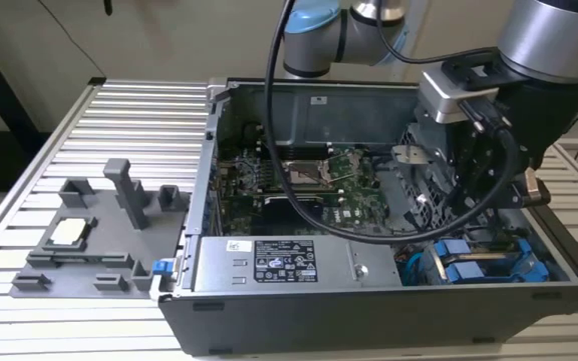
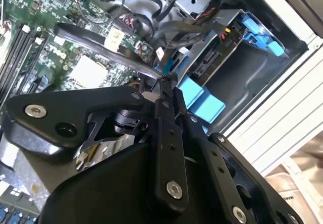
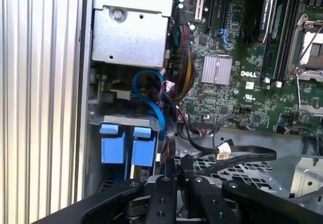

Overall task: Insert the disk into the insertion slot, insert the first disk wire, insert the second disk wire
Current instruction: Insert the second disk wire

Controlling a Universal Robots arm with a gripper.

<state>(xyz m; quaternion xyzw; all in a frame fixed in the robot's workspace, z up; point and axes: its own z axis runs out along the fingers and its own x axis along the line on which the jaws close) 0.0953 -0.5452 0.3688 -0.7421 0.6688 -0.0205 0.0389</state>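
Note:
My gripper [image 2: 164, 85] [image 3: 176, 167] is shut on a flat black disk wire [image 2: 101, 45] [image 3: 247, 158], pinched at the fingertips just above the drive cage. The disk [image 2: 209, 65] sits in the insertion slot [image 2: 252, 67], its connector end facing up and its blue caddy [image 2: 202, 103] [image 3: 144, 146] right below my fingertips. In the exterior view the arm [image 1: 490, 135] reaches down into the case's right side, over the blue caddy [image 1: 465, 267]. A blue cable [image 3: 151, 90] loops beside the cage.
The open computer case [image 1: 369, 301] lies on a ribbed aluminium table [image 1: 138, 128]. The motherboard [image 3: 242, 47] and the grey power supply box [image 1: 289, 263] flank the cage. A grey fixture [image 1: 88, 241] with parts stands at the exterior view's left.

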